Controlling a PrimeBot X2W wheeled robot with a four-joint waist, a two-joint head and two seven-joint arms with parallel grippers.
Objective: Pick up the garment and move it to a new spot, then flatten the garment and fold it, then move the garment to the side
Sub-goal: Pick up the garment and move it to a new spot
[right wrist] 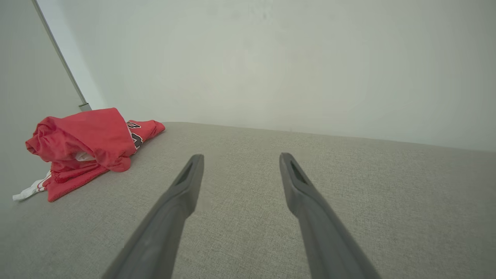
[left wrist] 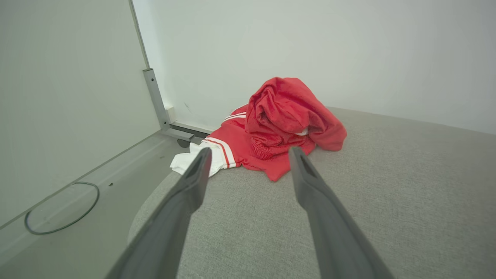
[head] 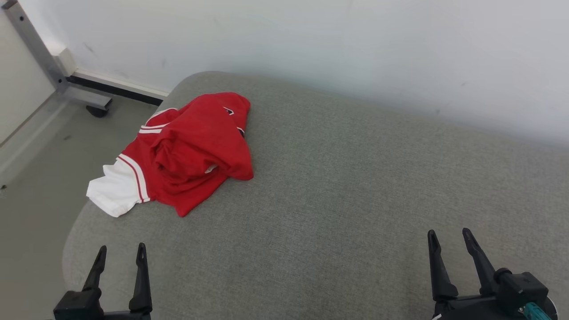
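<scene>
Lying crumpled on grey cushion (head: pixel 355 200), red garment (head: pixel 195 146), perhaps a jersey; left claw (head: pixel 122 246), right claw (head: pixel 448 232) agape.

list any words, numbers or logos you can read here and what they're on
No text here can be read in full.
red garment: black-and-white printed characters on a fold, creased and partly hidden, unreadable.
Same garment, head view: small dark mark, too small to read.

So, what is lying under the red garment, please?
The red garment lies crumpled on the grey padded surface, near its left edge. The same grey fabric shows beside the heap. What is directly beneath is covered by the folds, so nothing more can be told.
</scene>
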